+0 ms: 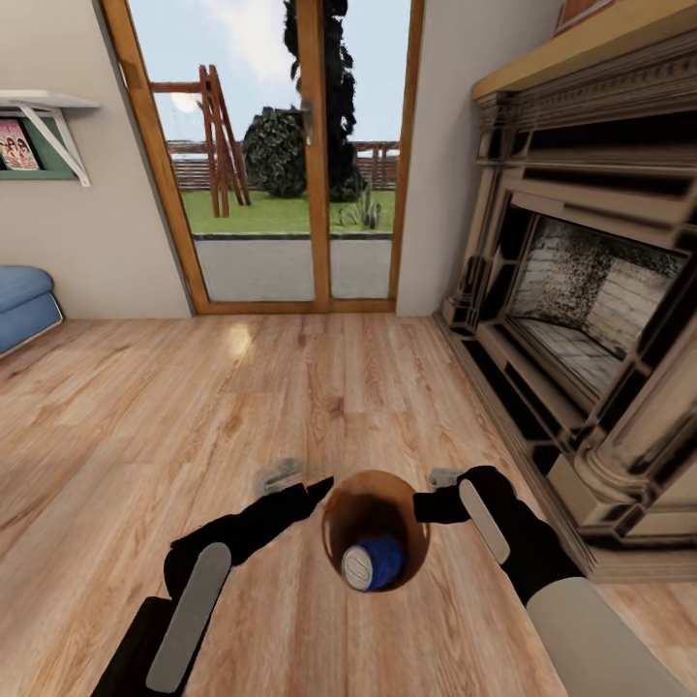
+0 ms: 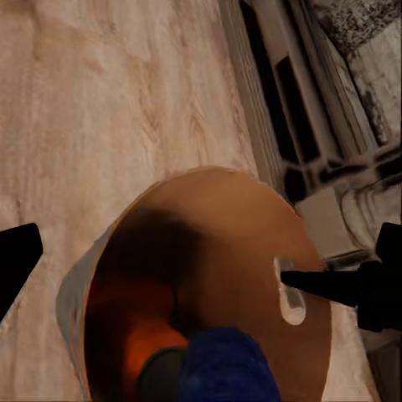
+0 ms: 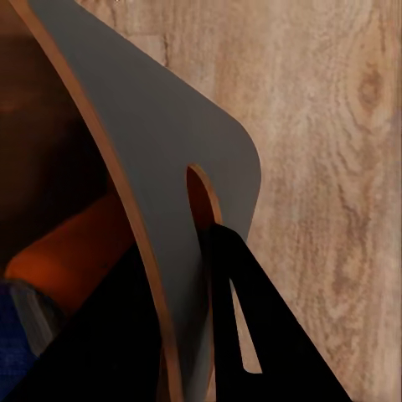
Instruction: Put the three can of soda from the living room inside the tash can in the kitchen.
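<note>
The trash can (image 1: 376, 503) hangs between the two arms above the wood floor (image 1: 290, 387) of the living room, near the bottom of the head view, its tan-brown inside facing up. The right pincer (image 1: 426, 505) is clamped on the bin's right rim: in the right wrist view one dark finger (image 3: 243, 318) lies on the grey outer wall (image 3: 167, 193) by a slot-shaped handle hole (image 3: 203, 197), the other finger sits inside, and the wall runs between them. The left pincer (image 1: 315, 489) sits at the bin's left rim, its tips pointing toward it; I cannot tell whether it is open or closed, or whether it touches the rim. Inside the bin a dark blue can (image 1: 373, 563) with a pale top lies on the near side, and the left wrist view shows an orange can (image 2: 146, 347) beside the blue one (image 2: 222, 368); the right wrist view also shows orange (image 3: 71, 251) low in the bin. A brick fireplace (image 1: 581, 290) stands to the right, glass doors (image 1: 290, 155) with a wooden frame stand far ahead, and the end of a blue sofa (image 1: 21, 300) shows at far left under a wall shelf (image 1: 44, 102).
</note>
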You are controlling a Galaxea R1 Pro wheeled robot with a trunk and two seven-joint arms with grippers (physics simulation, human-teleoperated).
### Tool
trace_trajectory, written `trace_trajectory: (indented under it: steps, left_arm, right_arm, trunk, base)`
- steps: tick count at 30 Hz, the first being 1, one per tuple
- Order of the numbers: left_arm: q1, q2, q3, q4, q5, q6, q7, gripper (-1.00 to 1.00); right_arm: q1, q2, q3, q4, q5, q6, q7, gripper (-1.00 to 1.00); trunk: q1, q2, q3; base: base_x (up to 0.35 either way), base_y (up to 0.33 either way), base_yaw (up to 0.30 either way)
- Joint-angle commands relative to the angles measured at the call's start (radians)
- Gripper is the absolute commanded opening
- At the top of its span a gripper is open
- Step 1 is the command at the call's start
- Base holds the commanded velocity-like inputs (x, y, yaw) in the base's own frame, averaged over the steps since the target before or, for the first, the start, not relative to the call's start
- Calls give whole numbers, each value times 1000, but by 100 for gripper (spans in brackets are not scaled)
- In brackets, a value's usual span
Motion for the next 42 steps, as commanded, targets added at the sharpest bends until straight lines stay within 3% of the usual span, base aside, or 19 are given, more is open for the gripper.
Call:
trace_trajectory:
  steps: [1, 4, 8, 10, 14, 20, 30, 36, 42]
  left_arm:
    - [11, 1, 43, 0, 4, -1, -29, 100]
    - [57, 4, 249, 2, -3, 2, -172, 100]
    - [105, 22, 398, 24, -10, -3, -221, 100]
    - [126, 29, 436, 60, -13, -8, -222, 100]
    - [141, 33, 456, 159, -16, -57, -222, 100]
    - [144, 36, 459, 189, -16, -74, -221, 100]
    - [145, 41, 454, 202, -17, -76, -222, 100]
    - [145, 40, 450, 222, -93, -89, -221, 100]
    - [145, 39, 448, 262, -103, -117, -222, 100]
  right_arm:
    - [-1, 0, -1, 1, -36, 0, 5, -100]
    - [-7, 1, -4, 42, -37, 0, 2, -100]
    - [-27, -1, -20, 108, -41, 0, 0, -100]
    - [-42, -1, -66, 163, -43, 0, 0, -100]
    - [-92, -8, -143, 282, -44, 0, 0, -100]
    - [-167, -17, -160, 439, -46, 0, 3, -100]
    - [-175, -16, -158, 459, -47, 0, 10, -100]
    - [-173, -11, -152, 451, -45, 0, 10, -100]
    - [-172, -12, -149, 449, -45, 0, 9, -100]
  trunk:
    - [0, 0, 0]
    - [0, 0, 0]
    - [0, 0, 0]
    - [0, 0, 0]
    - [0, 0, 0]
    - [0, 0, 0]
    - [0, 0, 0]
    - [0, 0, 0]
    - [0, 0, 0]
  base:
    - [148, 186, 0]
    - [194, 233, 0]
    - [219, 274, 0]
    - [212, 292, 0]
    - [195, 302, 0]
    - [188, 298, 0]
    - [218, 255, 0]
    - [328, 49, 0]
    - [346, 3, 0]
